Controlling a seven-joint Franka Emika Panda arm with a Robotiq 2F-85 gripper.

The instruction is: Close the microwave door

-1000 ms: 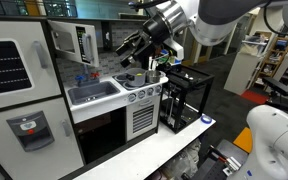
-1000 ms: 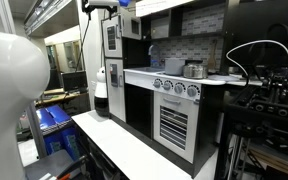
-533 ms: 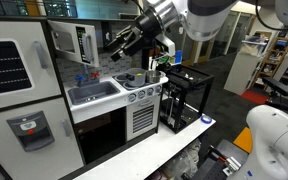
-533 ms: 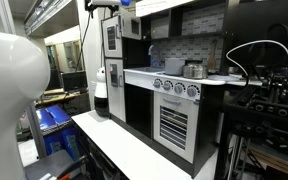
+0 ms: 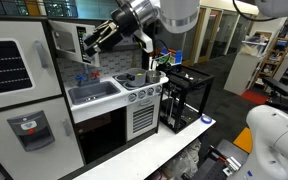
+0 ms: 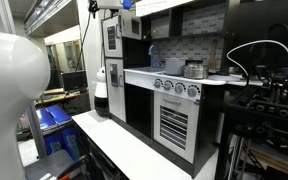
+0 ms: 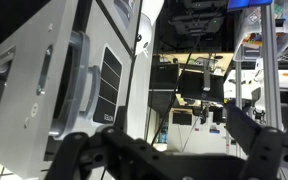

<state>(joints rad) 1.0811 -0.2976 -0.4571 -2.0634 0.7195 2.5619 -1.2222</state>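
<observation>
The microwave door [image 5: 83, 50] stands swung open, upright, high above the sink [image 5: 92, 93]. The gripper [image 5: 94, 40] hangs above the sink too, just beside the door's outer face. Its 2 fingers [image 7: 84, 155] are spread wide and hold nothing. The door lies off to my left, so I'd expect a leftward push.

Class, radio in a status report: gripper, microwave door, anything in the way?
Gripper open, empty, up by the door. Microwave door ajar, not yet shut. Nothing seen blocking its swing.
</observation>
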